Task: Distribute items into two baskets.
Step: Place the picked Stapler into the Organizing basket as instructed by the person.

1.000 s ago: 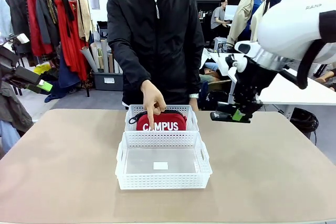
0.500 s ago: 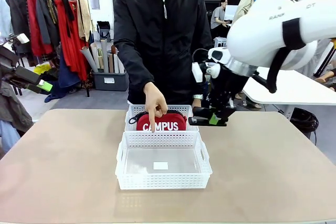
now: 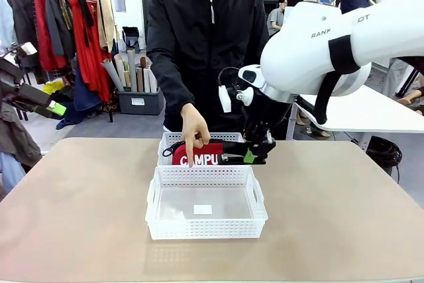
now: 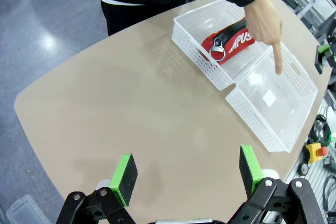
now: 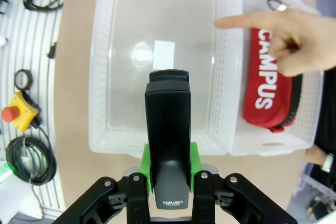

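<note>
On the tan tabletop two white lattice-sided plastic baskets sit touching, the far basket holding a red soft zip pouch with white "CAMPUS" lettering, the near basket under a person's pointing finger. The right hand is clamped on a black desk stapler, just above the near basket's edge. The left hand hangs with jaws wide apart, the baskets well ahead of it.

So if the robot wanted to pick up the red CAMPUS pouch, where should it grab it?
Probably from above, pinching across the narrow width of the red pouch near its middle. It lies lengthwise in the far basket, whose lattice walls block any sideways approach. The person's hand is pointing right over it, so waiting for that to clear seems wise.
</note>
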Action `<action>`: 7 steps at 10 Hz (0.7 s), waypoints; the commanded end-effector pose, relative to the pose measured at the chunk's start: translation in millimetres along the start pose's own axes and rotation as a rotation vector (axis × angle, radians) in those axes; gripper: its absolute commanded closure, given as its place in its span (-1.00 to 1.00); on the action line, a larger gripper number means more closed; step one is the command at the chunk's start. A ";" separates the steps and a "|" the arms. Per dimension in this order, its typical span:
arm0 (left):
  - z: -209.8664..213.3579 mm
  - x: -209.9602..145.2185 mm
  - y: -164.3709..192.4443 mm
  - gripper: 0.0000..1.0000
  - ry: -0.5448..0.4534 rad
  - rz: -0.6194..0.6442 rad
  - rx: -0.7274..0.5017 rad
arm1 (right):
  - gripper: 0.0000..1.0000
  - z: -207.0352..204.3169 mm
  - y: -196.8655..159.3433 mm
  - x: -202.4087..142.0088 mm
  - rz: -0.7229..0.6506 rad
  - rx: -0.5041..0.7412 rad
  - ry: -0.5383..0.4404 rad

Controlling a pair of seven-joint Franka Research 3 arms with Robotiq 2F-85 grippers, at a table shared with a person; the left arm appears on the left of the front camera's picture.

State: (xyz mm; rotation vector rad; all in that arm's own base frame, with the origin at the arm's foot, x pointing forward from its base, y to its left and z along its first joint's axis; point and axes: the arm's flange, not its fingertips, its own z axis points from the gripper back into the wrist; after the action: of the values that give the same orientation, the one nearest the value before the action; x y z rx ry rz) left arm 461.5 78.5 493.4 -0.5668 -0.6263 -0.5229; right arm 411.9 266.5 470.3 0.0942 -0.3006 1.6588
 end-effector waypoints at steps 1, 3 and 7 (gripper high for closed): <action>-0.4 -0.2 -0.6 -1.00 -0.007 0.008 0.001 | 0.93 -16.5 4.7 15.8 -0.011 -0.017 0.002; -0.4 -0.2 -0.6 -1.00 -0.007 0.008 0.001 | 0.93 -31.2 6.2 30.3 -0.003 -0.014 0.034; -0.4 -0.2 -0.6 -1.00 -0.007 0.008 0.001 | 0.93 -59.2 12.9 44.6 -0.009 0.005 0.016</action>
State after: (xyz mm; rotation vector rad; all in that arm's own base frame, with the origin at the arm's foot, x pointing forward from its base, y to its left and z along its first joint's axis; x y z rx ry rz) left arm 461.5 78.5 493.4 -0.5668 -0.6264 -0.5228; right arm 399.5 318.1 424.7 0.1042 -0.2642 1.6805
